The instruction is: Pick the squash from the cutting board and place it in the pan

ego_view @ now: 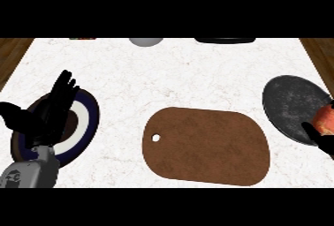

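On the white marble bench [163,75] the cutting board [205,148] lies bare, the right robot hand [321,139] clamped round the squash [325,120] over the pan [294,106] for placing, the left robot hand [49,110] resting spread above a plate [88,119].

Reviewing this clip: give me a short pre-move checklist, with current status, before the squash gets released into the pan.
1. Squash off the cutting board: ok, board is bare.
2. Right hand curled on the squash: ok, dark fingers wrap its lower side at the view's right edge.
3. Squash over the pan: ok, it overlaps the pan's right part.
4. Squash resting on the pan's floor: cannot tell.
5. Left hand out of the way: ok, resting open over the plate at left.
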Tool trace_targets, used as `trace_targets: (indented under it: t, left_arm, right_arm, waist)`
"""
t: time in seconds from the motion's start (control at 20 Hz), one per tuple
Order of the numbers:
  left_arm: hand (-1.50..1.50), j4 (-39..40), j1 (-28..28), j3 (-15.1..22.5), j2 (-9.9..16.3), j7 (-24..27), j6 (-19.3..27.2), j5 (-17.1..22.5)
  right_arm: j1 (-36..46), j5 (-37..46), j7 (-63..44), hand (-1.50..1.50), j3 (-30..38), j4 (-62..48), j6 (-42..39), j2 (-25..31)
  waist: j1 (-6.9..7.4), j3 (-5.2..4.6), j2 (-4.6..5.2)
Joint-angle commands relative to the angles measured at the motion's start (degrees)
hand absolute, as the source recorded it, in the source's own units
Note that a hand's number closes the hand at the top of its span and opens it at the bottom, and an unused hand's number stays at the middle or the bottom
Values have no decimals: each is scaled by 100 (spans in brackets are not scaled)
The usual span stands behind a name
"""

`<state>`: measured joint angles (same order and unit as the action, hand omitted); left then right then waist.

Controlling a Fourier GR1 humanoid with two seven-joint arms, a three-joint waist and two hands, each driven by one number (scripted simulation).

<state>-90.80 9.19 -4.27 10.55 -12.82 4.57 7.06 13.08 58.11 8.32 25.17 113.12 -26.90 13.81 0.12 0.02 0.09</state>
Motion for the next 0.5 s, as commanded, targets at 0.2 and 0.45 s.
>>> trace_targets:
  t: [0.2,0.45]
  left_arm:
    - [0,113,38,-192,108,101,-224,148]
    - [0,61,85,66,-142,-18,-40,-42]
  right_arm:
    - [1058,-194,1102,150,639,-3177,1250,1097]
    - [1330,-368,2247,150,650,-5004,2057,1329]
  waist:
    - [70,2,17]
    - [98,6,29]
